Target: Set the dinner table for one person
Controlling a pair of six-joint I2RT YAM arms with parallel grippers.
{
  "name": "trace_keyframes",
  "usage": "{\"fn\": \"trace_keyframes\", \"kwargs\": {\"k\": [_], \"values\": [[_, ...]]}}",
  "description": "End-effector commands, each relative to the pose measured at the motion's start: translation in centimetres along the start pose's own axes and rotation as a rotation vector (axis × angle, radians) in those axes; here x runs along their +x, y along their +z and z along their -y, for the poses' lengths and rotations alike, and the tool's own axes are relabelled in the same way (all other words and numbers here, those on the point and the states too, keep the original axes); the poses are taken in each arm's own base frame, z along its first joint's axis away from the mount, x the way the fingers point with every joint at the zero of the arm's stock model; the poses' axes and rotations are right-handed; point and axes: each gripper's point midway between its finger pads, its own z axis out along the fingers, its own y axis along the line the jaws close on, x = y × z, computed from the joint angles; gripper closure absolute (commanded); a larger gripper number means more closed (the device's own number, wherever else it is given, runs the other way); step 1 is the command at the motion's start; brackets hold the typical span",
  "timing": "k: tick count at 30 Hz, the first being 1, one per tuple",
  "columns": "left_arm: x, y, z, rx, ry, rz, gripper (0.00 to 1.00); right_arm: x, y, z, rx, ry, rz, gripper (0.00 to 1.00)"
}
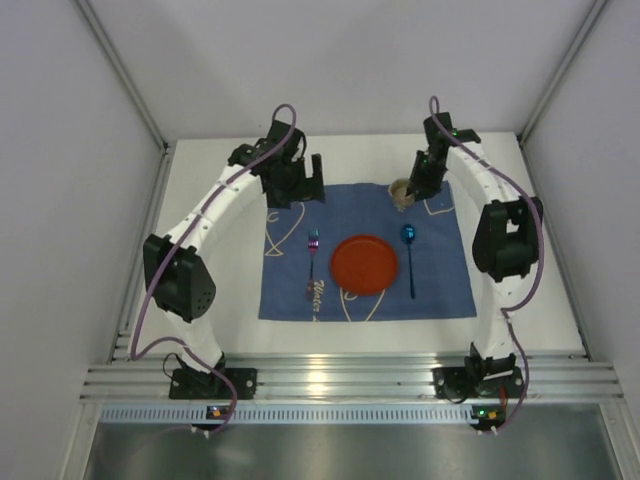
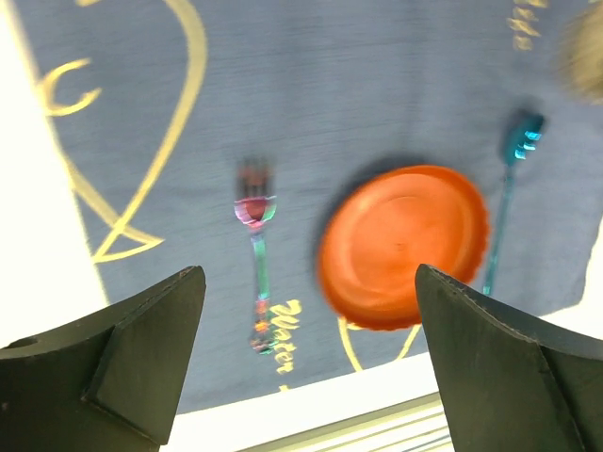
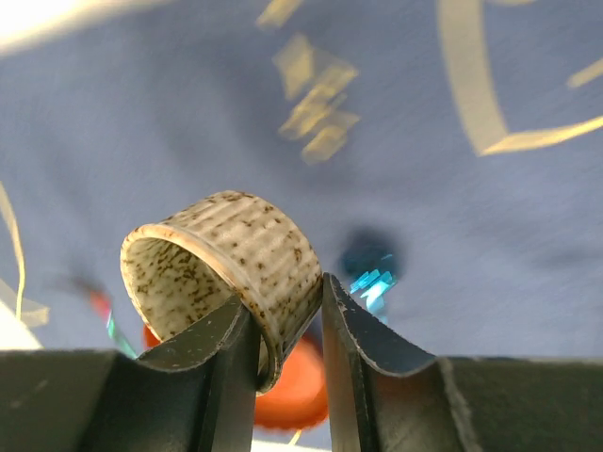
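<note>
The right gripper point(image 3: 287, 311) pinches the wall of a speckled cup point(image 3: 226, 259), one finger inside and one outside. Beneath it, blurred, are the blue placemat point(image 3: 188, 122), a teal spoon point(image 3: 369, 273) and an orange plate point(image 3: 292, 395) (mostly covered). The left gripper point(image 2: 309, 278) hangs with its jaws wide apart above the fork point(image 2: 256, 273). The placemat lies on the dinner table point(image 1: 240, 310).

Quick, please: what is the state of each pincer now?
Left pincer: open, holding nothing.
Right pincer: closed on the rim of the speckled cup.
</note>
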Motion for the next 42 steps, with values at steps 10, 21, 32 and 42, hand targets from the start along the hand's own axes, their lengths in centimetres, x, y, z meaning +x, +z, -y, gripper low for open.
{"fn": "trace_keyframes", "kwargs": {"k": [10, 21, 32, 42], "values": [[0.9, -1.4, -3.6, -0.041, -0.068, 0.000, 0.02, -6.5, 6.7, 6.1, 0.041, 0.106, 0.021, 1.00], [-0.6, 0.0, -4.5, -0.058, -0.074, -0.010, 0.02, -5.0, 8.3, 11.6, 0.210, 0.143, -0.009, 0.47], [-2.3, 1.5, -9.1, -0.109, -0.113, -0.016, 0.02, -3.1, 6.3, 14.0, 0.271, 0.180, -0.018, 0.41], [-3.0, 3.0, -9.3, -0.081, -0.124, -0.027, 0.02, -8.3, 4.2, 7.2, -0.015, 0.104, 0.083, 0.39]]}}
